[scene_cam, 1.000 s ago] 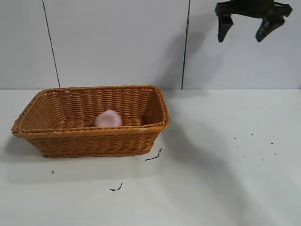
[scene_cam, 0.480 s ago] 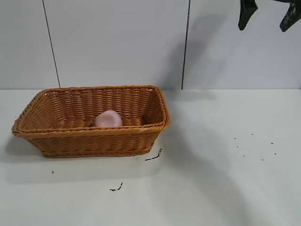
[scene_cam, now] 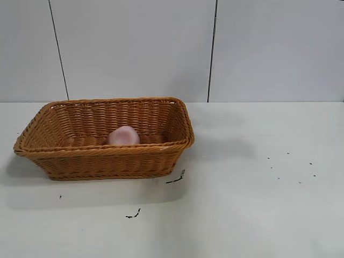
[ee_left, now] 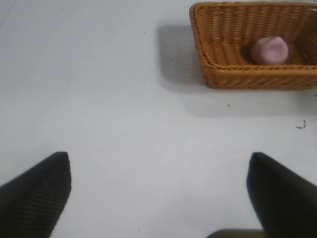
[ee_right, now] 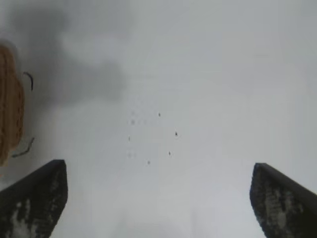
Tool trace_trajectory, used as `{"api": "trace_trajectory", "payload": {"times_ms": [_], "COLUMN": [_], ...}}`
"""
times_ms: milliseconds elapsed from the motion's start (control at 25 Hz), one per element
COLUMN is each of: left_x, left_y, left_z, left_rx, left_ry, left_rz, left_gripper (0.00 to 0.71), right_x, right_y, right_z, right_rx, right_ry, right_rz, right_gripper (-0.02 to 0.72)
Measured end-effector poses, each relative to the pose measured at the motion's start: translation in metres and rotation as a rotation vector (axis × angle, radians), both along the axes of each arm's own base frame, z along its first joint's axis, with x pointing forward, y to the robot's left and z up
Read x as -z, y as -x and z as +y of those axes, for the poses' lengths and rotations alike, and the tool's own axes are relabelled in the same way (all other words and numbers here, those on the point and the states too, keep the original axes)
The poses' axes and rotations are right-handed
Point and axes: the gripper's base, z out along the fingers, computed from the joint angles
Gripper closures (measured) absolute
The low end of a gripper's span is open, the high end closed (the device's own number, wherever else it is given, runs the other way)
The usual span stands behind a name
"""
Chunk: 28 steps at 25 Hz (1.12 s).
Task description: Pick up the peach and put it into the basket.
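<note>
White table (scene_cam: 258, 215): peach (scene_cam: 123, 135) sits inside basket (scene_cam: 107, 156) near left edge (job looks done). Left gripper (ee_left: 158, 193), right gripper (ee_right: 158, 198) both spread wide, empty, high above.

The large rectangular orange-brown woven wicker basket (scene_cam: 105, 137) stands on the left half of the white table (scene_cam: 258, 204), close to the wall behind it. The small dusty-pink rounded peach (scene_cam: 123, 135) lies inside the basket, near the middle of its floor. Small dark specks (scene_cam: 290, 166) lie scattered on the table well to the basket's right.
</note>
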Motion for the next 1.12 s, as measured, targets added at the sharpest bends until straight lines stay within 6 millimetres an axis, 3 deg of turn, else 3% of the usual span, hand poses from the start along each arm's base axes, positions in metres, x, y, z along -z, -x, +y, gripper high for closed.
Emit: {"api": "trace_trajectory", "payload": {"times_ms": [280, 480, 640, 920, 1120], "left_x": [0.000, 0.000, 0.000, 0.000, 0.000], "left_y": [0.000, 0.000, 0.000, 0.000, 0.000], "left_z": [0.000, 0.000, 0.000, 0.000, 0.000], "left_rx": [0.000, 0.000, 0.000, 0.000, 0.000], "left_ry": [0.000, 0.000, 0.000, 0.000, 0.000], "left_rz": [0.000, 0.000, 0.000, 0.000, 0.000], "left_gripper": [0.017, 0.017, 0.017, 0.017, 0.017], "right_x": [0.046, 0.088, 0.116, 0.113, 0.114], "right_y": [0.133, 0.193, 0.222, 0.250, 0.254], "right_z": [0.000, 0.000, 0.000, 0.000, 0.000], "right_rx": [0.001, 0.003, 0.004, 0.005, 0.007], "right_ry": [0.000, 0.001, 0.000, 0.000, -0.002], "right_rz": [-0.042, -0.240, -0.358, -0.569, -0.594], "right_gripper": [0.008, 0.008, 0.008, 0.008, 0.008]}}
